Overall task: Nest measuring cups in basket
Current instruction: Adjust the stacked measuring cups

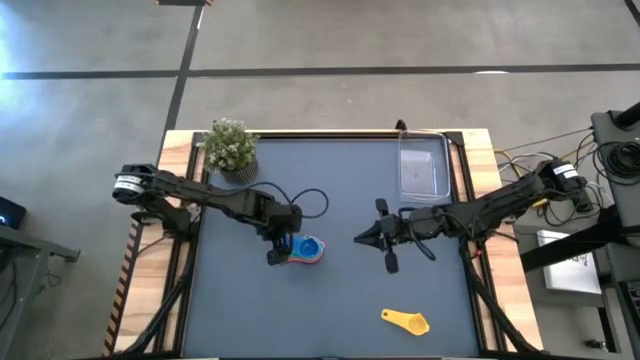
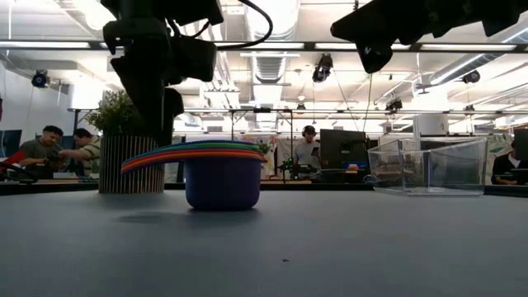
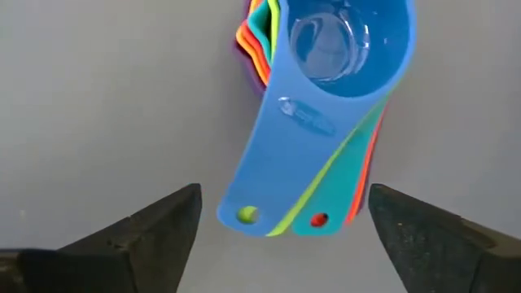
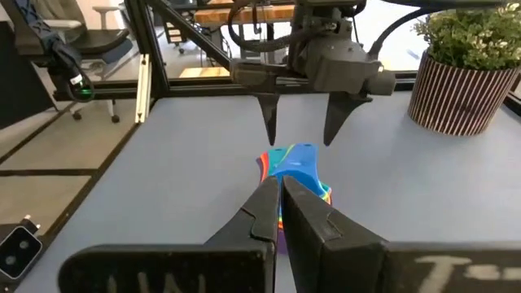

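A nested stack of measuring cups (image 1: 310, 249) (image 2: 221, 177) stands on its purple bottom cup on the table, with a blue cup (image 3: 342, 49) on top. Its fanned handles (image 3: 285, 195) point toward my left gripper. My left gripper (image 3: 281, 232) (image 4: 299, 134) (image 1: 282, 246) is open, pointing down. One finger stands on each side of the handle ends without touching them. A lone yellow cup (image 1: 405, 320) lies near the table's near edge. The clear basket (image 1: 423, 165) (image 2: 427, 165) sits at the far right. My right gripper (image 4: 281, 195) (image 1: 362, 238) is shut, raised to the right of the stack.
A potted plant (image 1: 230, 148) (image 2: 124, 153) (image 4: 468, 73) stands at the far left corner of the table. A black cable loops beside my left arm (image 1: 315, 200). People sit at desks in the room beyond the table (image 2: 49, 148).
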`<action>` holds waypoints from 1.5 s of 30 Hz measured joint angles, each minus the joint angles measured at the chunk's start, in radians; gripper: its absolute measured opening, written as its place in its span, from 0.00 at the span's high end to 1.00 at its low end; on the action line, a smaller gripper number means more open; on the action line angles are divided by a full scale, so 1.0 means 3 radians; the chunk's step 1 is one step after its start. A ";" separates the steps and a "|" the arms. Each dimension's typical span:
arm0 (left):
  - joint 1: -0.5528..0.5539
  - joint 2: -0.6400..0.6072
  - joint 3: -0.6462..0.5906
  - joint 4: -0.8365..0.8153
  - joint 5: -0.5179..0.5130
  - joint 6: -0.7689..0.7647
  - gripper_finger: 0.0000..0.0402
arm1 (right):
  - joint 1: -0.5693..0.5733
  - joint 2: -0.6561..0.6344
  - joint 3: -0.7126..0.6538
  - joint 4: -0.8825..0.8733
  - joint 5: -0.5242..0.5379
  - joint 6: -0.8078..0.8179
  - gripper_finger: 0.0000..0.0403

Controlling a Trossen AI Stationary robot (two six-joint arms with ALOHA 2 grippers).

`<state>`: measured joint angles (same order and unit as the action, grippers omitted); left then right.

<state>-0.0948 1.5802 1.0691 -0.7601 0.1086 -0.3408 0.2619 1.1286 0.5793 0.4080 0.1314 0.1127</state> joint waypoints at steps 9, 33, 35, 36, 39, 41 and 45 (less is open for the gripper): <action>-0.0001 0.0177 0.0000 0.0285 -0.0025 0.0182 0.15 | 0.0000 0.0044 0.0000 0.0071 -0.0001 0.0000 0.98; -0.0141 0.0405 0.0000 0.0212 0.0196 -0.0761 0.15 | 0.0000 0.0044 0.0000 0.0037 -0.0001 -0.0003 0.98; -0.0166 0.0405 0.0000 0.0213 0.0135 -0.0828 0.15 | 0.0000 0.0044 0.0000 0.0037 -0.0002 -0.0003 0.98; -0.0180 0.0405 0.0000 0.0214 0.0130 -0.0855 0.15 | 0.0000 0.0044 0.0000 0.0037 -0.0001 -0.0003 0.98; -0.0208 0.0403 0.0000 0.0216 0.0092 -0.0939 0.15 | 0.0000 0.0044 0.0000 0.0038 -0.0001 -0.0003 0.98; -0.0226 0.0403 0.0000 0.0219 0.0036 -0.0974 0.15 | 0.0000 0.0044 0.0000 0.0038 -0.0002 -0.0003 0.98; -0.0250 0.0403 0.0000 0.0228 -0.0060 -0.1006 0.15 | 0.0000 0.0044 0.0000 0.0038 -0.0001 -0.0003 0.98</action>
<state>-0.1698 1.7012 1.0691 -0.6918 0.0905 -0.6425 0.2619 1.1419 0.5793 0.4194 0.1310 0.1120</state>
